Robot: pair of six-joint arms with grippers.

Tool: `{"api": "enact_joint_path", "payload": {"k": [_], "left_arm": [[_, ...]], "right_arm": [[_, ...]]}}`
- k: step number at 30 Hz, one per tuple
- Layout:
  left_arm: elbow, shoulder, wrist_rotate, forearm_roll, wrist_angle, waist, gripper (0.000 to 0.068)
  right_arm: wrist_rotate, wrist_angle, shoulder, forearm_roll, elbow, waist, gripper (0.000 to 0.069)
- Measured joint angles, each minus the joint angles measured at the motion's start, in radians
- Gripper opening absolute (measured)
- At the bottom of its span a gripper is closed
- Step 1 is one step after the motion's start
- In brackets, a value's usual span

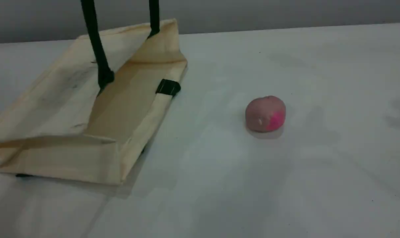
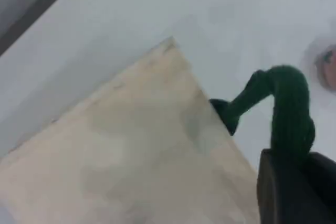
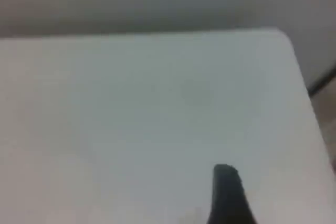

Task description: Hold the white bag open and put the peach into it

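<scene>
We see the white bag (image 1: 87, 109) on the table's (image 1: 286, 181) left, its mouth lifted open by a dark rope handle (image 2: 286, 103); the left gripper (image 2: 294, 192) is clamped on that handle; the peach (image 1: 265, 114) sits well apart to the right; whether the right gripper (image 3: 227, 195) is gaping, we cannot tell.

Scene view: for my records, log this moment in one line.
left pincer: shut on handle | white bag: open | peach: on table
</scene>
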Motion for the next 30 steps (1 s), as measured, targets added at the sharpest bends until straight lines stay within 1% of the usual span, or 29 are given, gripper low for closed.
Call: {"api": "enact_joint_path", "payload": {"k": [1,3,7,12,16,20,22,23,26,30], "left_arm": [[0.001,-0.012,0.0,0.006,-0.003,-0.007,0.0089],[0.001,-0.039,0.0,-0.009,-0.002,-0.03,0.0089],[0.003,-0.087,0.0,0.002,-0.003,-0.087,0.0088],[0.005,-0.141,0.001,0.073,-0.002,-0.178,0.0088],[0.006,-0.166,0.001,0.131,-0.002,-0.242,0.0088],[0.006,-0.165,-0.02,0.212,-0.002,-0.245,0.0088],[0.006,-0.165,-0.02,0.232,-0.004,-0.243,0.0088],[0.006,-0.165,-0.02,0.241,-0.004,-0.243,0.0088],[0.006,-0.165,-0.047,0.31,-0.004,-0.243,0.0088],[0.006,-0.166,-0.067,0.377,-0.004,-0.243,0.0088]], "right_arm": [[0.0,0.004,0.011,0.0,0.0,0.0,0.0388],[-0.004,0.011,0.037,0.0,0.0,0.0,0.0388],[-0.006,0.009,0.087,0.0,0.0,0.0,0.0388],[-0.006,0.01,0.153,0.013,0.0,0.001,0.0388],[-0.023,0.012,0.197,0.025,0.0,0.028,0.0388],[-0.022,0.008,0.211,0.026,0.0,0.08,0.0388],[-0.026,0.01,0.213,0.027,0.0,0.109,0.0388],[-0.032,0.016,0.213,0.027,0.0,0.126,0.0388],[-0.053,0.021,0.213,0.027,0.0,0.182,0.0388],[-0.053,0.02,0.244,0.027,0.0,0.257,0.0388]]}}
